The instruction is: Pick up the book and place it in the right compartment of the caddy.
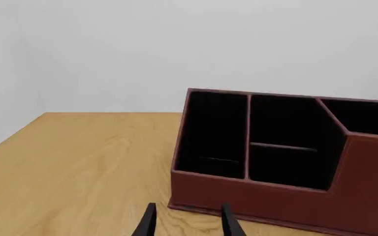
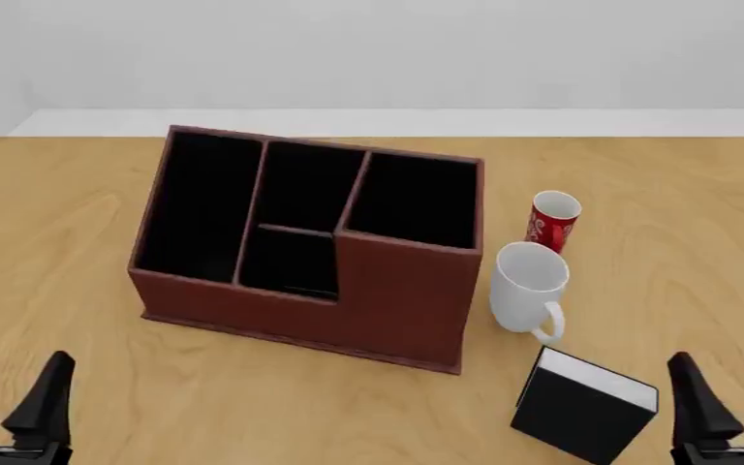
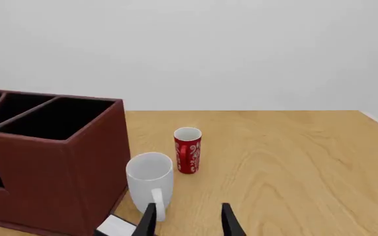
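Wood table (image 2: 682,223), white wall; caddy (image 2: 398,291) centre, book (image 2: 583,415) nr.

Ahead of my right jaws and a little to their left stands a white mug (image 2: 527,285), upright, its handle turned back toward me. Just beyond it, farther from those jaws, stands a slimmer red cup (image 2: 553,220) with a white pattern on its side and a white inside, also upright. The two are near each other but apart. Both stand on a light wooden table (image 2: 682,223) whose grain runs under and ahead of both my pairs of jaws, up to a pale grey wall (image 3: 241,49).
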Controlling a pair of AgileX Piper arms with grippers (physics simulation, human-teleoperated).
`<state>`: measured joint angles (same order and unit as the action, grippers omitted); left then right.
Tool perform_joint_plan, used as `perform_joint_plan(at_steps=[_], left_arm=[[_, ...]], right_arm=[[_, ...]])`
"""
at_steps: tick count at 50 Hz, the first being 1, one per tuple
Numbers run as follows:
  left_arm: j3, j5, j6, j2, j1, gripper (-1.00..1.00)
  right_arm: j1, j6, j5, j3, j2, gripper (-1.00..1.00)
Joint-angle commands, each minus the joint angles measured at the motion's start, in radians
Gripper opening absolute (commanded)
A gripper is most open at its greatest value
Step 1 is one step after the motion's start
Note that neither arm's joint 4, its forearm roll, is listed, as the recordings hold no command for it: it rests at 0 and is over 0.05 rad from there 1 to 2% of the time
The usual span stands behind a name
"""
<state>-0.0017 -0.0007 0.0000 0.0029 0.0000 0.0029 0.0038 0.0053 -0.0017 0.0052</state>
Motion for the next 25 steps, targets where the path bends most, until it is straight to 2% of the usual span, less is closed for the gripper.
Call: perform_joint_plan(at_steps=[1,2,3,6,7,10,11,12,14,15,17,19,20,21,25], left_arm=[[-0.003,-0.001,0.0,0.005,0.0,1.0],[-0.003,-0.001,0.0,0.005,0.0,1.0],[-0.003,-0.001,0.0,0.005,0.0,1.0],[-0.003,-0.001,0.0,0.005,0.0,1.0],[-0.003,-0.001,0.0,0.005,0.0,1.0],[-0.003,-0.001,0.0,0.005,0.0,1.0],[-0.003,-0.001,0.0,0.005,0.0,1.0],[-0.003,-0.001,0.0,0.005,0.0,1.0],[-0.003,-0.001,0.0,0.005,0.0,1.0],[-0.003,-0.001,0.0,0.005,0.0,1.0],[-0.003,-0.001,0.0,0.005,0.0,1.0],[-0.003,-0.001,0.0,0.005,0.0,1.0],[-0.003,-0.001,0.0,0.005,0.0,1.0],[-0.003,-0.001,0.0,0.005,0.0,1.0],[-0.003,-0.001,0.0,0.005,0.0,1.0]], right_arm=[[0.005,-0.013,-0.011,-0.006,0.029,1.0],[0.026,-0.01,0.005,-0.014,0.018,1.0],[0.037,-0.049,-0.004,-0.023,0.056,1.0],[0.032,-0.03,0.025,-0.051,0.05,1.0],[0.024,-0.066,0.011,-0.06,0.091,1.0],[0.031,-0.063,0.024,-0.093,0.12,1.0],[0.046,-0.077,0.033,-0.137,0.169,1.0],[0.069,-0.119,0.064,-0.172,0.177,1.0],[0.092,-0.126,0.076,-0.195,0.223,1.0],[0.093,-0.172,0.08,-0.2,0.235,1.0],[0.102,-0.153,0.097,-0.208,0.235,1.0],[0.087,-0.229,0.129,-0.222,0.218,1.0],[0.108,-0.188,0.159,-0.245,0.222,1.0],[0.113,-0.238,0.165,-0.245,0.234,1.0],[0.136,-0.273,0.227,-0.299,0.264,1.0]])
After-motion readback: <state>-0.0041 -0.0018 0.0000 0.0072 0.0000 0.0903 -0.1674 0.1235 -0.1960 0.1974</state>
